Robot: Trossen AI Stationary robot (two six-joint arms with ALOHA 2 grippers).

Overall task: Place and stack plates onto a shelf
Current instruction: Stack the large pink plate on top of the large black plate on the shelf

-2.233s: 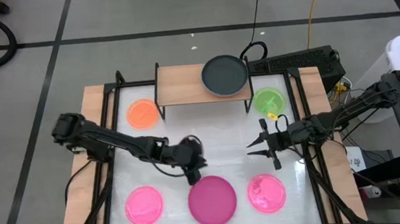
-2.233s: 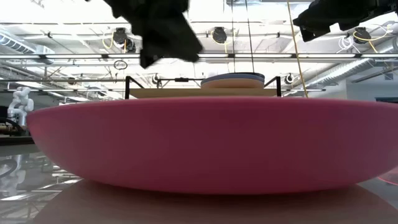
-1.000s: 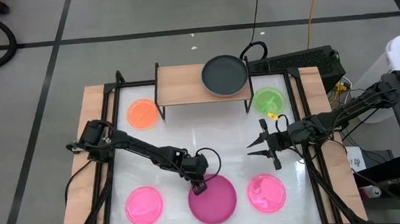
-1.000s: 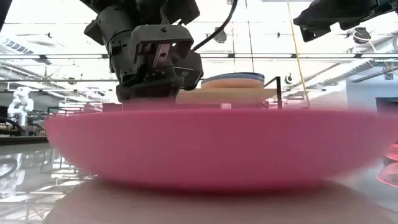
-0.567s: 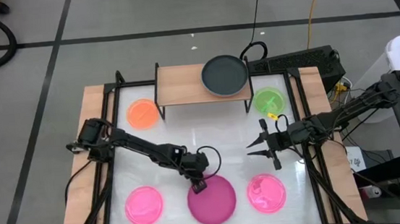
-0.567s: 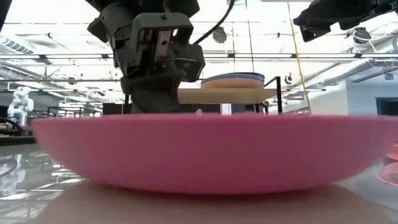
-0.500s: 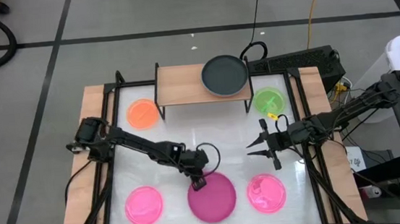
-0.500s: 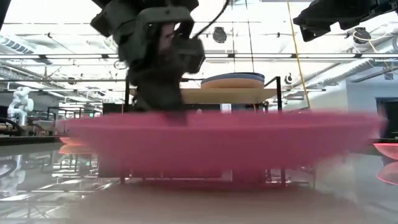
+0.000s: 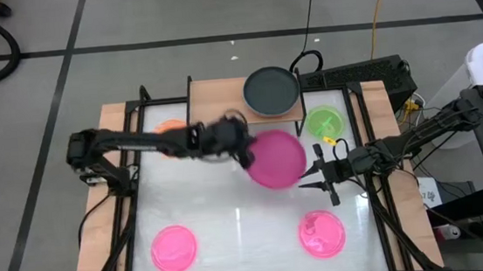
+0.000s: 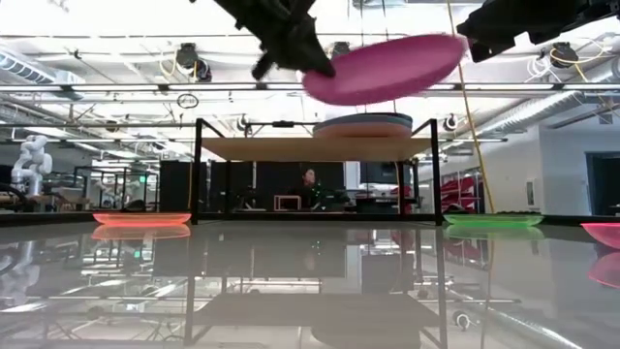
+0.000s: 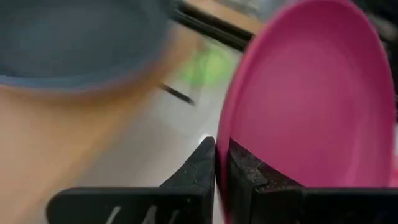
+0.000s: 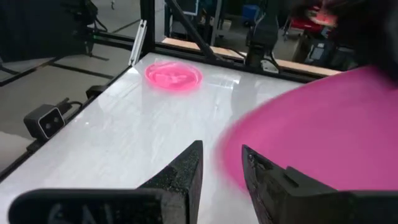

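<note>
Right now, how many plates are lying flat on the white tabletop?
4: orange plate by the shelf's left end, partly hidden under the arm, green plate by its right end, two hot-pink plates along the near edge.

Magenta plate point(image 9: 275, 159), black plate point(image 9: 271, 91) (light-wood shelf point(image 9: 217, 102)), green plate point(image 9: 323, 122), hot-pink plates point(image 9: 174, 248).

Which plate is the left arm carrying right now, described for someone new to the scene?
Start at the wooden shelf at the table's far edge. Just in front of its stacked plates, the left gripper holds a magenta plate in the air, the only plate off the surfaces.
</note>
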